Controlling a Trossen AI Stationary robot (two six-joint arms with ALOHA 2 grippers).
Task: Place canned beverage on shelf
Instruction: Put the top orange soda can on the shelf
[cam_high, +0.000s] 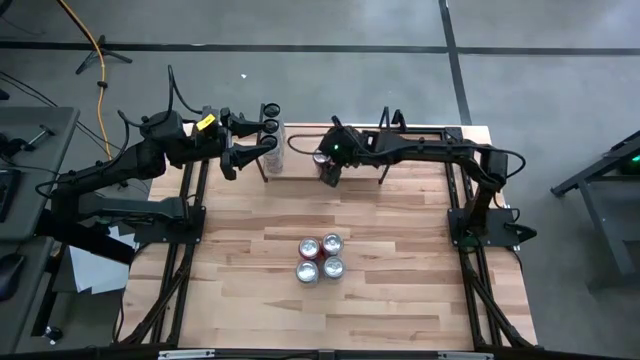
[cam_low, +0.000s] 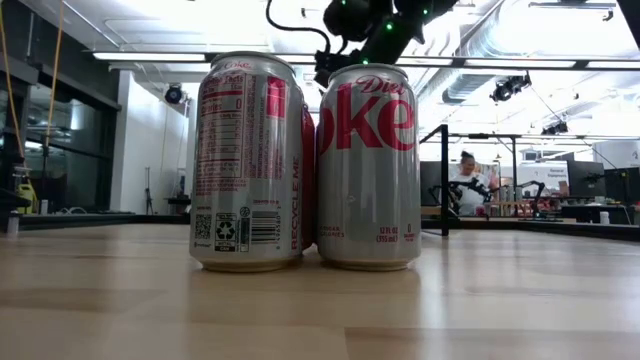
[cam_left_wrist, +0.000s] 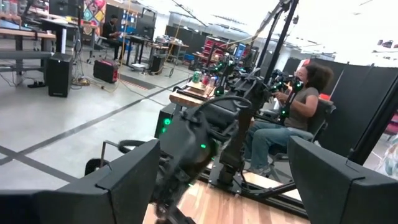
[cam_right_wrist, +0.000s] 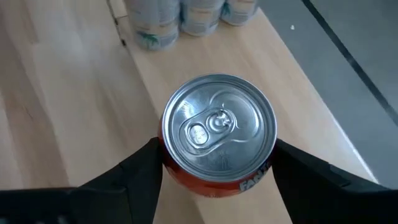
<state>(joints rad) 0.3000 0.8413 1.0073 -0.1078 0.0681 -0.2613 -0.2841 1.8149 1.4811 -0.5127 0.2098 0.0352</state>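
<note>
Right gripper (cam_right_wrist: 214, 165): two dark fingers pressed against opposite sides of an orange aluminium can; placed over the far, middle part of the table in the high view (cam_high: 330, 168).
Held can (cam_right_wrist: 217, 134): orange body, silver lid with pull tab unopened, upright between the fingers; partial lettering on the lower rim, not readable in full; seen in the high view at the gripper tip (cam_high: 322, 158).
Shelf (cam_high: 300, 165): low rack with pale wooden plank and thin black rod uprights, at the far edge of the table; held can at or just above its plank, contact not discernible.
White cans on shelf (cam_right_wrist: 186, 18): pale printed cylinders in a row beyond the held can, at the left end of the plank in the high view (cam_high: 272, 140).
Left gripper (cam_high: 262, 128): fingers spread apart, nothing between them, beside the left end of the shelf near the white cans.
Table (cam_high: 400, 270): large light wooden top on a black frame.
Four silver-and-red cola cans (cam_high: 320, 258): upright, clustered two by two mid-table, well apart from the shelf; touching or nearly so in the low view (cam_low: 305, 160).
Background: seated person (cam_left_wrist: 298, 106) beyond the table, in the left wrist view.
</note>
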